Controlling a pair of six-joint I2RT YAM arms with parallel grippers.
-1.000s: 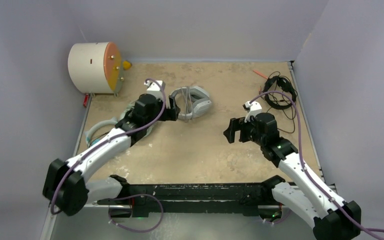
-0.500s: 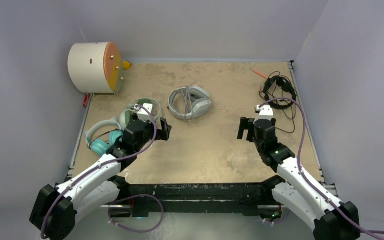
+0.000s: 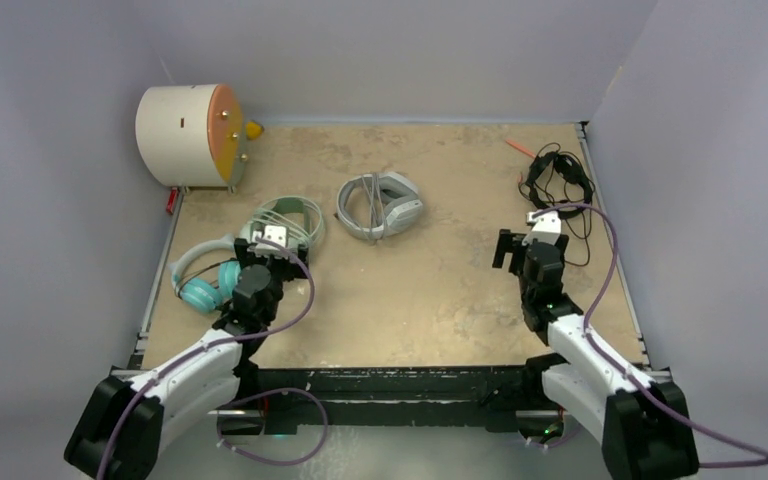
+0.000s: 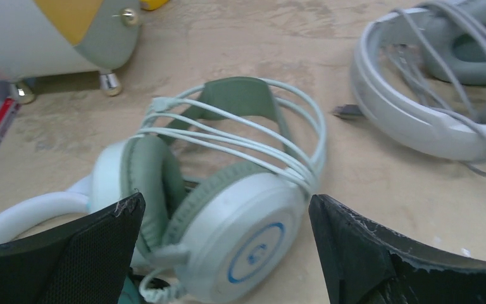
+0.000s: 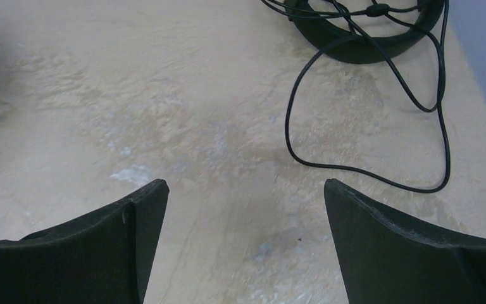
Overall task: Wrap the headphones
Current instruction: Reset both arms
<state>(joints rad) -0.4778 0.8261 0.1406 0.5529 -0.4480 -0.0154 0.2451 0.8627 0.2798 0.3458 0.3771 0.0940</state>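
Four headsets lie on the tan table. The mint-green over-ear headset [image 3: 285, 220] has its cord looped over the band and fills the left wrist view [image 4: 228, 215]. The teal-cupped headset [image 3: 202, 282] lies left of it, its white band [image 4: 25, 215] at the view's edge. The white-and-grey headset [image 3: 380, 205] sits mid-table, cord wound round it [image 4: 430, 107]. The thin black headset [image 3: 557, 178] is at the far right, its cable [image 5: 367, 171] trailing loose. My left gripper [image 3: 265, 252] [image 4: 224, 201] is open and empty, just short of the mint headset. My right gripper [image 3: 525, 247] [image 5: 245, 185] is open and empty over bare table.
A cream drum with an orange face [image 3: 185, 133] stands at the far left corner, also in the left wrist view [image 4: 44, 31]. A small red item [image 3: 171, 203] lies below it. An orange stick [image 3: 520, 146] lies near the far right. Grey walls close in three sides.
My left arm has drawn back toward the near edge. My left gripper left the white-and-grey headset and now faces the mint one. My right gripper moved right, toward the black cable.
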